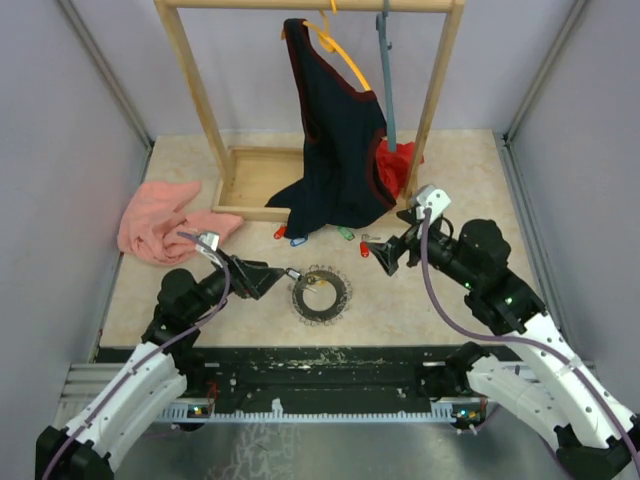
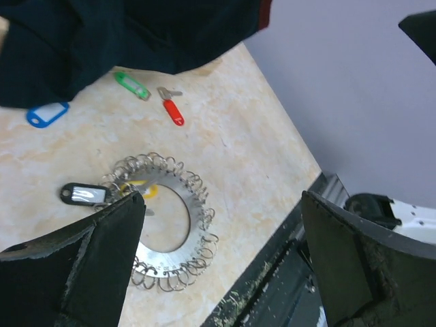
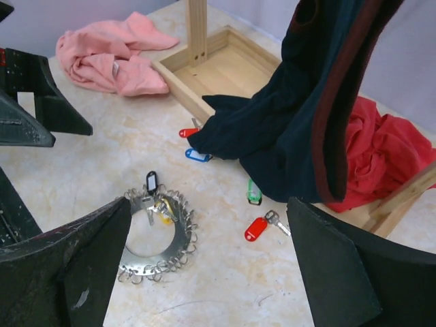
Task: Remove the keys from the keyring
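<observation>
The keyring (image 2: 184,204) lay flat on the tabletop (image 1: 390,300) between the released left end effector (image 1: 272,278) and right end effector (image 1: 385,256); it looked stiff, thin, slippery, so I'd pin its rim and tug the light black-tagged key (image 2: 82,193) by its tag.

A: R tool (image 3: 208,204)?
B: Fingers wide apart. Keyring (image 3: 172,246) lies flat on the counter (image 3: 82,170), near the left finger.
A: Keys?
B: Black-tag key (image 3: 151,181) and yellow-tag key (image 3: 163,206) at the ring's top edge (attached or not, can't tell). Apart from it: red-tag key (image 3: 257,228), green-tag key (image 3: 253,194), blue-tag key (image 3: 197,155), 2nd red tag (image 3: 187,132), all by the dark garment (image 3: 293,122). Pink cloth (image 3: 109,58) top left.
</observation>
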Robot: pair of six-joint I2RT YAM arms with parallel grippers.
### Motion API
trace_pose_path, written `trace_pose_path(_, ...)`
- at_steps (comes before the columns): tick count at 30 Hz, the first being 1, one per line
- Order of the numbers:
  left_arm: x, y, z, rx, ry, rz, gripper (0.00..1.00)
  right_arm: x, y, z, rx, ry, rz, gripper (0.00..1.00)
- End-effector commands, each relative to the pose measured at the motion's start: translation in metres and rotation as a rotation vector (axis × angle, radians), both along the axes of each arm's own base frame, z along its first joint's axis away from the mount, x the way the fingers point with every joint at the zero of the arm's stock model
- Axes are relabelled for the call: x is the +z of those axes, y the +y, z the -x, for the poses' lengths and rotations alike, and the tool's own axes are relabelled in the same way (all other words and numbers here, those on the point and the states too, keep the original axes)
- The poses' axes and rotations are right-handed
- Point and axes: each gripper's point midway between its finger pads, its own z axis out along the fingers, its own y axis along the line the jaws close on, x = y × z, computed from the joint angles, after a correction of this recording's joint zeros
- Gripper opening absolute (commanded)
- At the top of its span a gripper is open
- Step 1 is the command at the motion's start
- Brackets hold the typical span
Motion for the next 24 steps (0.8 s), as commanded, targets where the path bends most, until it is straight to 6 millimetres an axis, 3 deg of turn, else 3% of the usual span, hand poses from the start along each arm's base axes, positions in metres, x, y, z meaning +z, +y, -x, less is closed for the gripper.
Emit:
trace_pose_path(1, 0.036, -0.019, 0.015, -0.156, -0.113, 0.057, 1.00, 0.013, -0.004, 0.003, 0.001, -0.049, -0.070, 0.96)
trace_pose_path(5, 0.033, -0.028, 0.015, -0.189, -0.115, 0.059, 0.99, -0.022, 0.000, -0.001, 0.041, -0.066, 0.002, 0.96)
trace_pose_path(14, -0.025, -0.070, 0.011, -0.135, -0.045, -0.207, 0.94, -0.117, -0.001, -0.022, 0.114, 0.029, 0.335, 0.94)
trace_pose_path(19, -0.057, -0.068, 0.008, -0.102, 0.023, -0.241, 0.88, -0.143, 0.023, -0.004, 0.301, 0.153, 0.336, 0.93)
trace_pose_path(24, -0.077, -0.056, 0.005, -0.033, 0.044, -0.233, 0.87, -0.165, 0.036, -0.006, 0.352, 0.290, 0.336, 0.90)
